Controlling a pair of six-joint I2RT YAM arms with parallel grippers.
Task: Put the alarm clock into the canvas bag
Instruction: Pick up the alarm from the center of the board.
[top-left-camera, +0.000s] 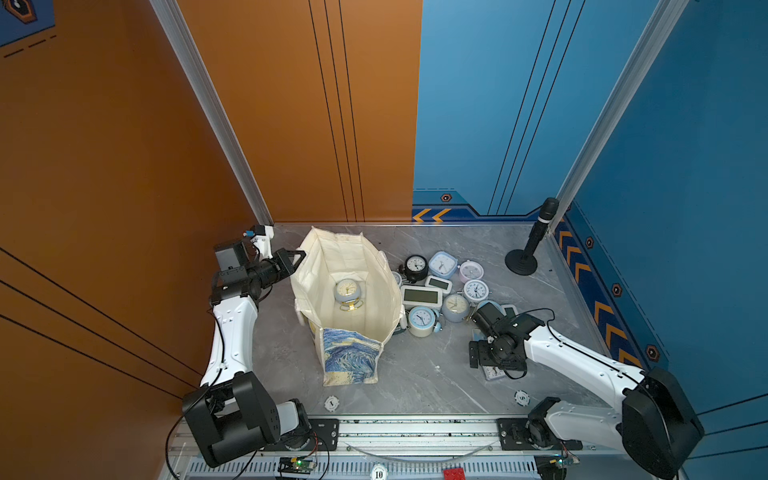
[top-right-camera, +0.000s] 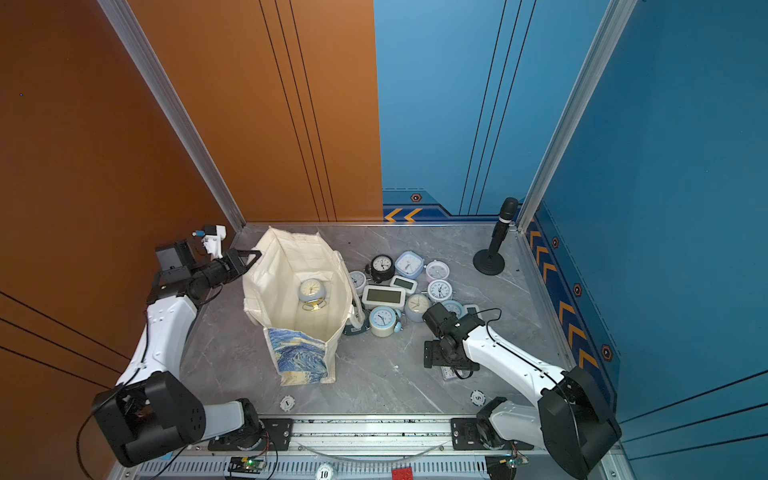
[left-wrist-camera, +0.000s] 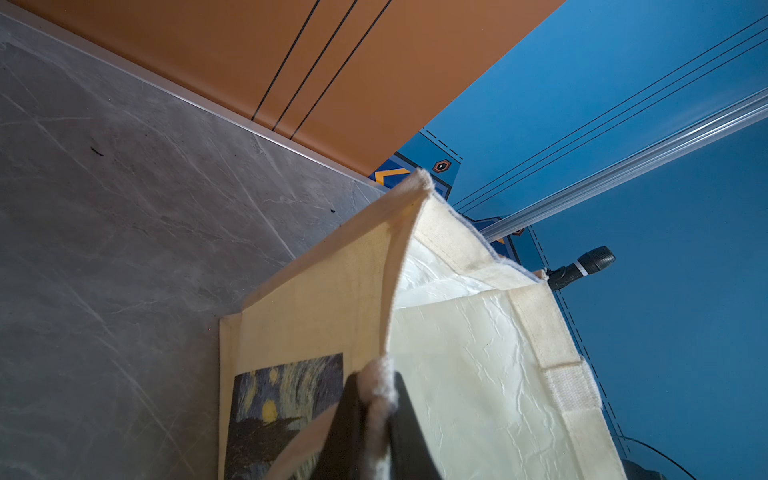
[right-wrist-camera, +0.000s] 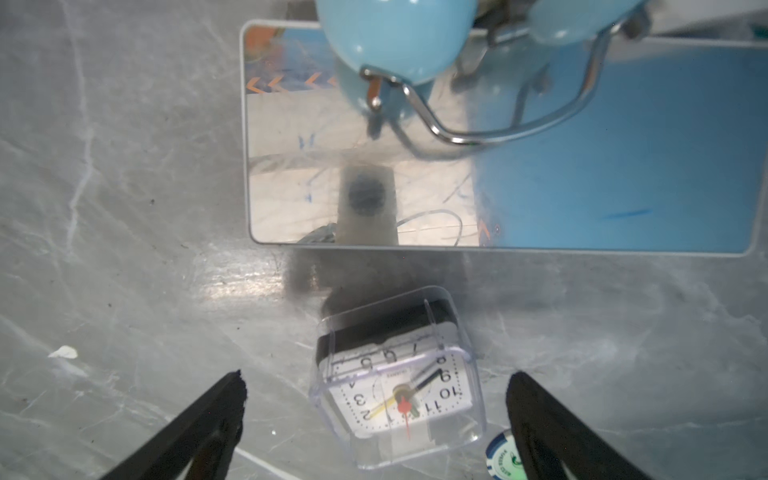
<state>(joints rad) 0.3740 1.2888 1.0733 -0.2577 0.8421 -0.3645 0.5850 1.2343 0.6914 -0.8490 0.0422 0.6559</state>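
Item 1: cream canvas tote bag with a blue-and-yellow swirling painting print (top-left-camera: 352, 357). I log it standing open, left of centre on the grey marble-pattern tabletop (top-left-camera: 436, 374) in both top views. Item 2: round pale-blue alarm clock with a cream dial and gold wire stand (top-left-camera: 347, 291), lying inside the bag on its floor. Item 3: left gripper (top-left-camera: 300, 254), at the upper left of the bag. In the left wrist view I see its black fingers (left-wrist-camera: 409, 432) clenched on the bag's rim. Item 4: small square white-faced alarm clock in a clear plastic case (right-wrist-camera: 399, 395), lying face up on the tabletop outside the bag. In the top views it sits lower right of centre, mostly hidden under the wrist. Item 5: right gripper (right-wrist-camera: 376, 386), jaws spread wide on either side of that small clock and touching nothing. Item 6: heap of assorted clocks (top-left-camera: 440, 286) just right of the bag, including a mirror-fronted rectangular clock (right-wrist-camera: 540, 187) and a light-blue twin-bell clock (right-wrist-camera: 395, 37). Item 7: black microphone on a round base (top-left-camera: 536, 241), upper right of the tabletop.
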